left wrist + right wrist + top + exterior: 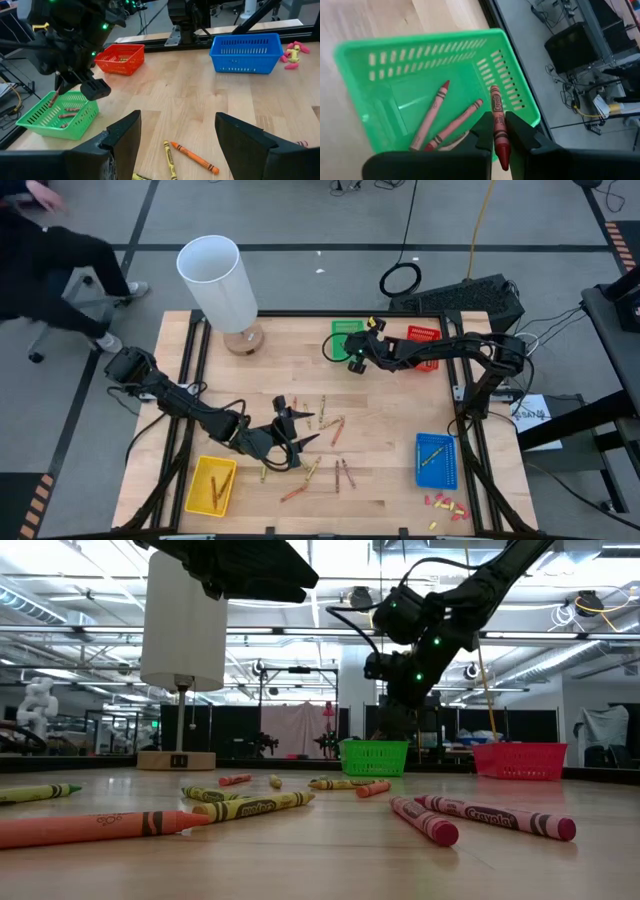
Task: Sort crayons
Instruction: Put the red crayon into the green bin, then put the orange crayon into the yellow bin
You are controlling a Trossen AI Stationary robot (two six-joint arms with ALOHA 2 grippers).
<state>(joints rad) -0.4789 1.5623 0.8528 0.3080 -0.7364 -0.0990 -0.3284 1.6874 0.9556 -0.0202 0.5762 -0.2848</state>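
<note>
Where the light wooden bench (380, 450) sits in its black frame on a grey floor, a white cylindrical lamp on a round wooden base (222, 290) stands at the far left corner, and the low view shows a workshop with ceiling lights behind. A person in dark clothes (50, 260) sits beyond the left corner.

Four small plastic baskets rest on the bench: a green basket (385, 60) at the far edge with red crayons (431, 116) inside, a red basket (424, 338) just beside it, a blue basket (436, 462) near the right front with one crayon in it, and a yellow basket (210, 486) at the left front holding a few. Loose crayons (330, 430) lie scattered across the middle. Small red and yellow stubs (446, 504) cluster by the blue basket.

The right gripper (496, 131) hangs over the green basket, clamped on a red paper-wrapped crayon (498, 117). The left gripper (177, 145) hovers high over the loose crayons, fingers spread wide and empty.
</note>
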